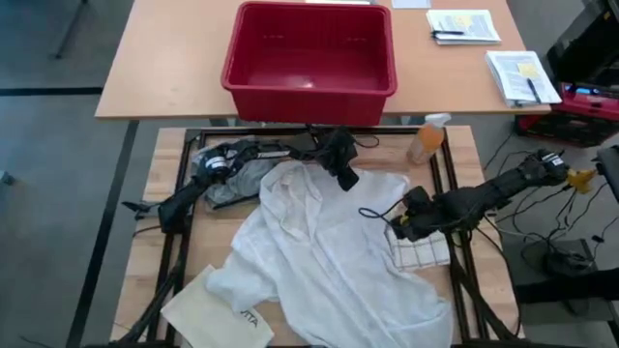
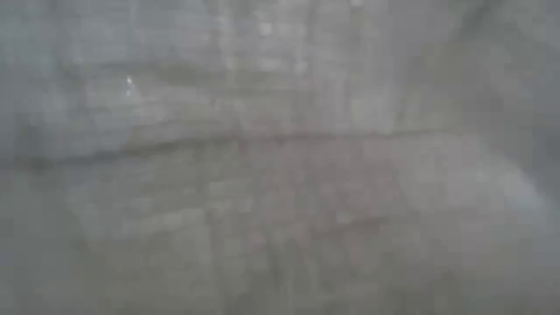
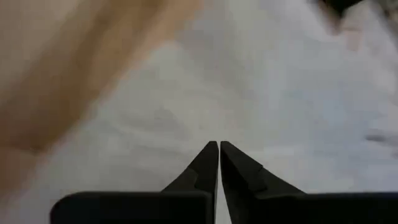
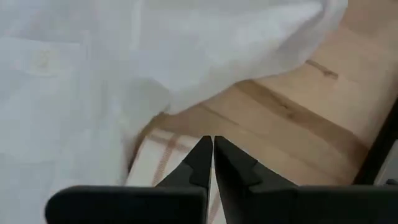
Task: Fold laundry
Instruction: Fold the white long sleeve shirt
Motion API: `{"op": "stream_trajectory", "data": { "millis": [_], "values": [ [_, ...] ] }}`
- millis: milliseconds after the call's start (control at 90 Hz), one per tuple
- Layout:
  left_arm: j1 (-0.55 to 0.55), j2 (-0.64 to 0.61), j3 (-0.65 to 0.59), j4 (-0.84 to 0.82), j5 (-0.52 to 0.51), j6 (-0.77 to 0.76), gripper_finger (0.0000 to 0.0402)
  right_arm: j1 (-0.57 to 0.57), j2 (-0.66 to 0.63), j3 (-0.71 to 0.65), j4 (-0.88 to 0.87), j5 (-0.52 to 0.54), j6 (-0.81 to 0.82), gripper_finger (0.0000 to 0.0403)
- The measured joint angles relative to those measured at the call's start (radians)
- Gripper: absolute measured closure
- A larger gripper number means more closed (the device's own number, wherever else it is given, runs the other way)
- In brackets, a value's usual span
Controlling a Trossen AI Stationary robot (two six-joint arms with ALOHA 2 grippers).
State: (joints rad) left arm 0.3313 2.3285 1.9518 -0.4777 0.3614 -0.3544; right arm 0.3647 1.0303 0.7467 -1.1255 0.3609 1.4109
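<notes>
A large white shirt (image 1: 329, 251) lies spread and rumpled over the middle of the wooden table (image 1: 464, 155). A grey garment (image 1: 237, 182) lies bunched at the shirt's far left, under my left arm. My left gripper (image 1: 345, 180) is shut at the shirt's far edge; in its wrist view mostly white cloth (image 3: 249, 93) shows past its fingers. My right gripper (image 4: 212, 140) is shut at the shirt's right edge (image 4: 249, 74), by a checked cloth (image 1: 421, 253) lying on the table. Pale cloth (image 2: 280, 157) fills the low view. My left gripper's shut fingertips (image 3: 211, 152) point at the white shirt; whether they touch it I cannot tell. My right gripper's shut fingertips (image 4: 205, 149) stand at the edge of the checked cloth (image 4: 155, 162), with nothing between them; whether they touch it I cannot tell.
A stiff white printed bag (image 1: 218, 309) lies at the table's near left corner. An orange spray bottle (image 1: 426, 140) stands at the far right. On the table beyond are a red basket (image 1: 309, 58) and papers (image 1: 522, 75).
</notes>
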Motion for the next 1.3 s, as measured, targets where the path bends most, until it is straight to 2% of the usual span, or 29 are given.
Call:
{"op": "stream_trajectory", "data": {
  "millis": [100, 189, 267, 311, 422, 522, 711, 878, 1089, 1300],
  "values": [
    [-0.017, 0.008, 0.001, 0.041, -0.045, -0.106, 0.0402, -0.015, 0.0, 0.0, 0.002, 0.002, -0.021, 0.0401],
    [-0.016, 0.031, 0.001, 0.086, -0.157, -0.13, 0.0402, -0.017, 0.0, 0.0, 0.003, 0.004, -0.024, 0.0401],
    [-0.022, 0.042, 0.0, 0.125, -0.298, -0.132, 0.0402, -0.017, 0.0, 0.0, 0.005, 0.006, -0.017, 0.0401],
    [-0.027, 0.048, 0.0, 0.142, -0.335, -0.134, 0.0402, -0.017, 0.0, 0.0, 0.005, 0.006, -0.018, 0.0401],
    [-0.031, 0.076, 0.002, 0.139, -0.263, -0.134, 0.0402, -0.022, 0.0, 0.0, 0.004, 0.023, -0.014, 0.0401],
    [-0.035, 0.103, 0.0, 0.081, -0.252, -0.126, 0.0401, -0.052, 0.003, 0.009, -0.002, 0.025, -0.03, 0.0401],
    [-0.036, 0.104, -0.005, 0.051, -0.303, -0.125, 0.0401, -0.14, 0.013, 0.031, -0.004, 0.018, -0.07, 0.0401],
    [-0.036, 0.104, 0.002, 0.04, -0.307, -0.14, 0.0401, -0.189, 0.009, 0.035, -0.006, 0.066, -0.089, 0.0401],
    [-0.036, 0.104, 0.078, -0.127, -0.32, -0.161, 0.0401, -0.228, 0.011, 0.035, -0.007, 0.076, -0.088, 0.0401],
    [-0.043, 0.104, 0.102, -0.219, -0.326, -0.171, 0.0401, -0.228, 0.011, 0.035, -0.006, 0.064, -0.1, 0.04]
  ]
}}
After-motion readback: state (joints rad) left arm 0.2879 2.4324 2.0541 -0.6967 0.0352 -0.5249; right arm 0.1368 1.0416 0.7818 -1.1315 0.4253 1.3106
